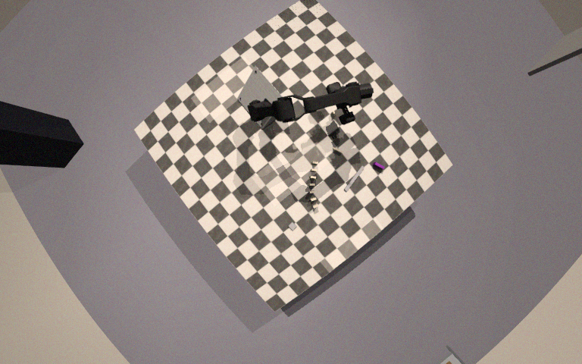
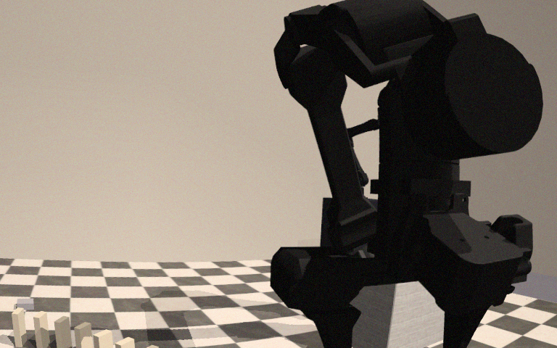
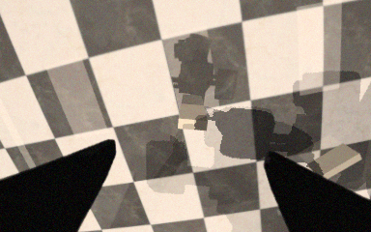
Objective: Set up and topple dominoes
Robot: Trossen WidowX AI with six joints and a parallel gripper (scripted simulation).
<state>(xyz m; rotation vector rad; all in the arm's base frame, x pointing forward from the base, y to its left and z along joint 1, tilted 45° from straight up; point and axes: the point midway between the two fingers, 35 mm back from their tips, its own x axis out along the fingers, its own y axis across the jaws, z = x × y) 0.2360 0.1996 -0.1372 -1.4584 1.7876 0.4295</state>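
Jaws stand wide apart and hold nothing; in the wrist view both dark fingertips hang above the checkered worktop (image 3: 130,82). One loose tan domino (image 3: 192,118) sits below, roughly midway between the jaws; whether it stands or lies cannot be told. A second domino (image 3: 340,159) lies flat just beside the right-hand fingertip. The standing row (image 1: 313,186) is well apart from the jaws.

Assessment: each piece appears to be a small, rigid, light block with smooth faces, likely to slip or topple under uneven pressure. Recommended hold is squarely across the two broad faces, around mid-length, so it can be set on its short end.
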